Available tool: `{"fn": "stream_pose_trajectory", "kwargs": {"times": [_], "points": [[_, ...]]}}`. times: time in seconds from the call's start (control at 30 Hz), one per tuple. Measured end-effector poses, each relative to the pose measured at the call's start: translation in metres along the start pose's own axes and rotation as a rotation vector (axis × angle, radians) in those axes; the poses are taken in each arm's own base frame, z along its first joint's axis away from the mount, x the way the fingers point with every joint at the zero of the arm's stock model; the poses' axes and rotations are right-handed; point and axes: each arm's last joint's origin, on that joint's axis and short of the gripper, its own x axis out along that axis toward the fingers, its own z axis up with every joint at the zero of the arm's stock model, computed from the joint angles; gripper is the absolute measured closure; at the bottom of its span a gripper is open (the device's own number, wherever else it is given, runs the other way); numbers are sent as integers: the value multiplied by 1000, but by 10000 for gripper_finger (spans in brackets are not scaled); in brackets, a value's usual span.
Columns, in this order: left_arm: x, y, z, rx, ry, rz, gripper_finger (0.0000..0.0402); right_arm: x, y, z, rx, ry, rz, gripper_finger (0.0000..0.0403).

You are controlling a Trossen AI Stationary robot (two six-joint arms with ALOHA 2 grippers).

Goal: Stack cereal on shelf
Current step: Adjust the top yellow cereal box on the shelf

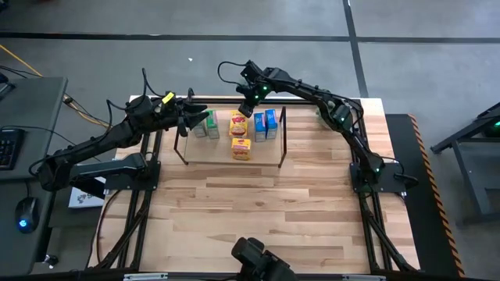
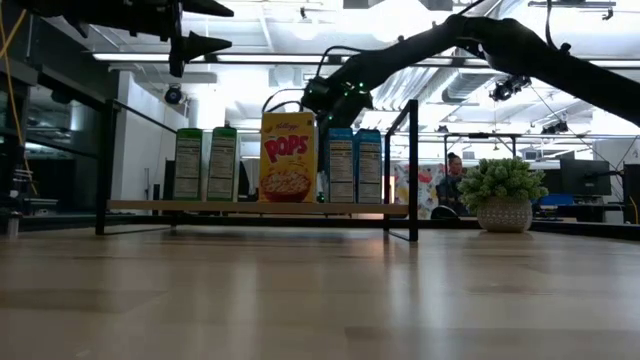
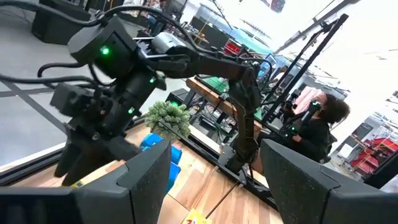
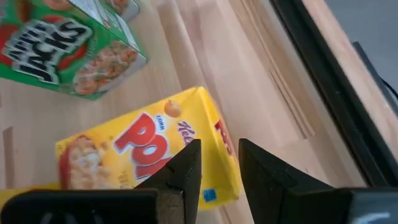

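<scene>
Right end effector hovers just above the yellow cereal box on the shelf, fingers narrowly parted, gripping nothing; left end effector open beside green boxes.

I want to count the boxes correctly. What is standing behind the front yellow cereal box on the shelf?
The overhead view shows a second yellow box behind the front yellow box on the shelf. From table height the front box hides it.
</scene>
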Motion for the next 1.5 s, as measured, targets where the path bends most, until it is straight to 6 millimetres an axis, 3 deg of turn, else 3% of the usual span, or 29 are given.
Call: {"fn": "stream_pose_trajectory", "kwargs": {"times": [0.47,0.57,0.73,0.87,1.23,1.33,1.5], "points": [[0,1,-1,-3,12,10,165,15,-1,-8,-67,50,40,307],[0,1,-2,-4,16,13,165,15,-1,-7,-80,47,41,326],[0,1,-2,-4,15,14,165,15,-1,-7,-90,47,42,393],[0,1,-2,12,13,17,165,12,0,-7,-110,49,40,395],[0,1,-2,23,12,20,165,-39,14,8,-191,-41,-14,402],[0,2,-2,23,8,27,165,-60,32,15,-261,-73,-70,402],[0,3,-1,30,-10,61,165,-78,81,21,-432,-95,-181,402]]}}
